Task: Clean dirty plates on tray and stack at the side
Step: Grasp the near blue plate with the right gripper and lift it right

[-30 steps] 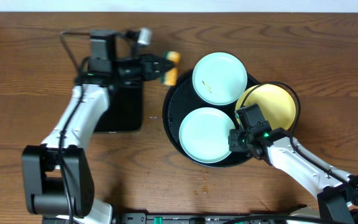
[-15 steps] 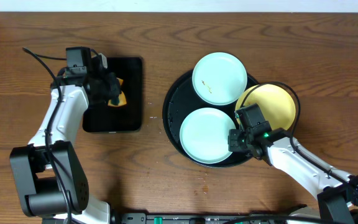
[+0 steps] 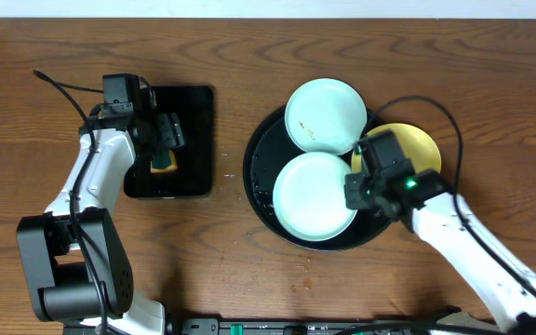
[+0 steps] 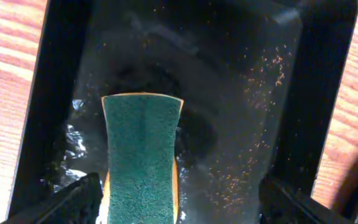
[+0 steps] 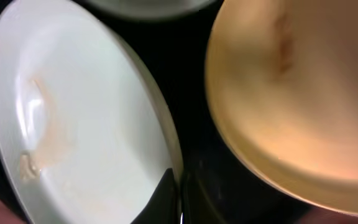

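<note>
By the near mint plate [image 3: 313,197], right gripper [image 3: 352,197], seemingly tight.

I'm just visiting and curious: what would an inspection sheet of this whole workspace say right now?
Surface: brown wooden table.
Job's things: round black tray holds upper mint plate, speckled, meeting lower mint plate; yellow plate partly hidden by right arm.
Clutter: rectangular black tray, wet and speckled, green-topped sponge lying in it.
Tools: left tool open over the sponge; right tool shut, seemingly pinching lower mint plate's rim.
Cables: black cable looping beside each arm.
Surroundings: pale strip beyond the table's far edge.
</note>
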{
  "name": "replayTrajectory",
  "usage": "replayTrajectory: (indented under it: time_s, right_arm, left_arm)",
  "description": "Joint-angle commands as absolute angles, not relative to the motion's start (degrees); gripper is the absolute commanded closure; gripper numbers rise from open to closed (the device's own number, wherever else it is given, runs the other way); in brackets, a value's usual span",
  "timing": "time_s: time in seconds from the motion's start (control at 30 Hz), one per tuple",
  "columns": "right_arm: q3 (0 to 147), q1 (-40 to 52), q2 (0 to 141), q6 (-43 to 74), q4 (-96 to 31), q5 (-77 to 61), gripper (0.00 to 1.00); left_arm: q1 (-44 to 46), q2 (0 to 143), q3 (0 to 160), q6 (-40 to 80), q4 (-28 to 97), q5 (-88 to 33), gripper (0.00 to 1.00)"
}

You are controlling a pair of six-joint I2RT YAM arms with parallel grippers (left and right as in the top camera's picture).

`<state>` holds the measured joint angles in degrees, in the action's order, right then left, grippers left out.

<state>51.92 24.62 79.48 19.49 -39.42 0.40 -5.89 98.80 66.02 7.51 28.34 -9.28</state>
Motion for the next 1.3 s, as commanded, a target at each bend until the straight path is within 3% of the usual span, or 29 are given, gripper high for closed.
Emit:
replayTrajectory:
  time_s: [0.0,0.37,0.67,0.93,1.27]
  right_arm:
    - [57.9,25.1,77.8,10.2,-44.7,9.6,0.99]
    - [68.3,26.0,77.8,4.3,-53.8,33.3,0.99]
    - [68.5,37.5,77.9,-0.2,-50.7,55.6,0.99]
    - [68.5,45.9,77.9,-2.4,-46.2,64.3,0.99]
    - [68.5,48.1,77.9,-0.4,-42.1,64.2,0.99]
  left_arm:
    - [-5.8,99.4,65.8,7.3,28.4,-8.3,0.17]
    - [-5.8,99.4,65.8,7.3,28.4,-8.3,0.15]
    - [-5.8,99.4,65.8,7.3,28.4,-8.3,0.15]
    - [-5.8,99.4,65.8,7.3,28.4,-8.3,0.14]
    - [-5.8,99.4,65.8,7.3,28.4,-8.3,0.14]
